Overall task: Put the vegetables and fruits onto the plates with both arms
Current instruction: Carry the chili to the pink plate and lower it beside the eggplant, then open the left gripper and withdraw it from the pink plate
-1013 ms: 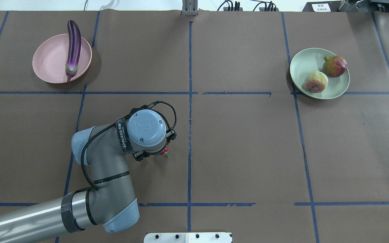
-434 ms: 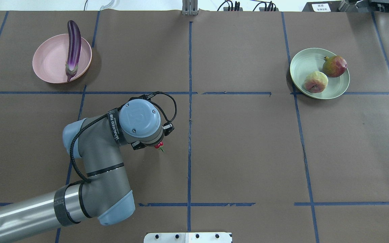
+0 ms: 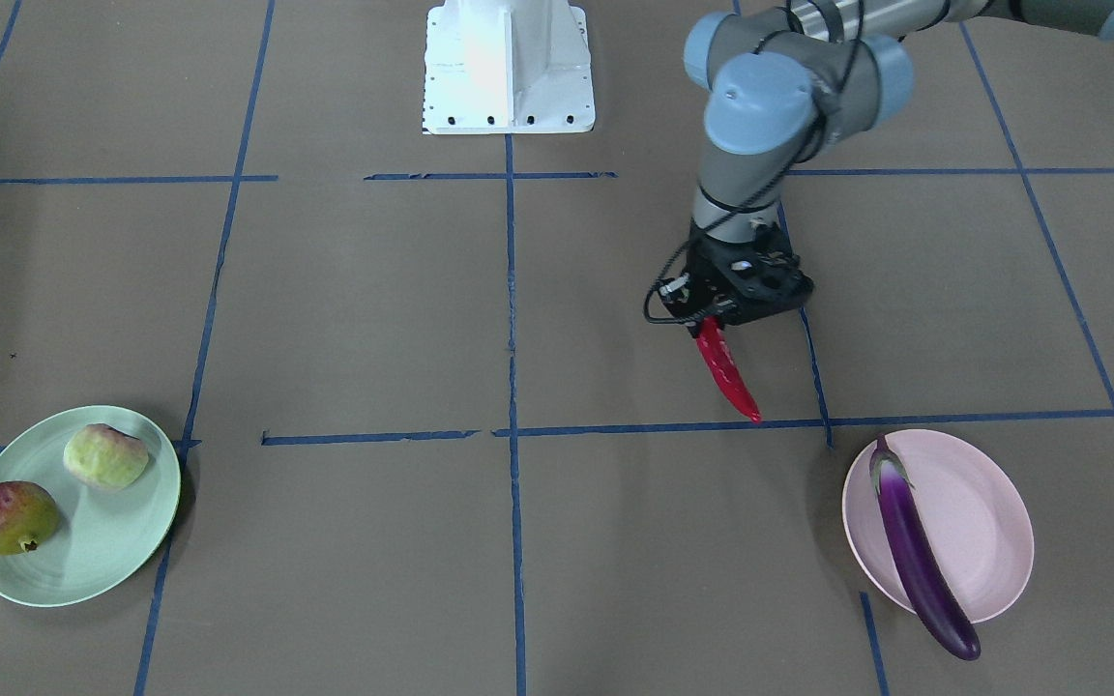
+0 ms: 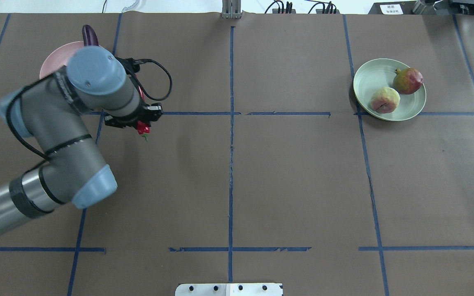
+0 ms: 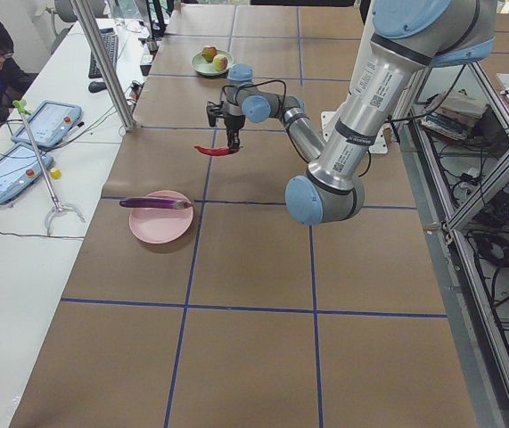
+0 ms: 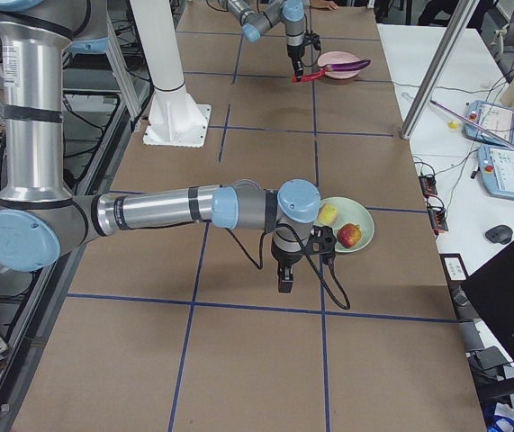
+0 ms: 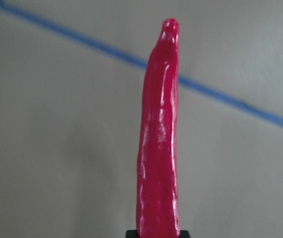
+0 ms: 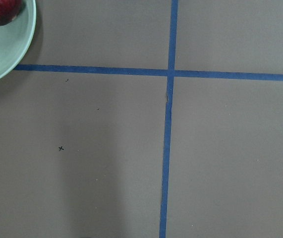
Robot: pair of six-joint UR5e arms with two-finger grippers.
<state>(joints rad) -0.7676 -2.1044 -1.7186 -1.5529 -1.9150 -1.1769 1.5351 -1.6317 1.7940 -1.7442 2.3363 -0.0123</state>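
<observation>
The brown paper-covered table (image 3: 325,290) with blue tape lines is carrying everything. The grey jointed left arm (image 3: 760,116) is reaching out over it, while the grey jointed right arm (image 6: 148,211) is hanging low beside the round pale mint green plate (image 3: 112,541). The right gripper (image 6: 284,270) is showing only in the side view, and its jaws are standing wide open. The round pale pink plate (image 3: 982,503) is bearing the long glossy purple eggplant (image 3: 915,551), whose dark end is overhanging the rim. The mint plate is holding the round pale green fruit (image 3: 105,455) and the round red-mottled fruit (image 3: 12,517). The black two-finger left gripper (image 3: 709,327) is pinching the stem end of the slim glossy red chili pepper (image 3: 726,372), which is jutting out above the table, near the pink plate but not yet over it. The chili is looking light and fairly stiff, since it is holding its line unsupported. Its waxy skin is probably making it slippery, and gripping near one end is letting the long tip swing. It is likely needing a low, gentle release beside the eggplant, clear of the rim.
</observation>
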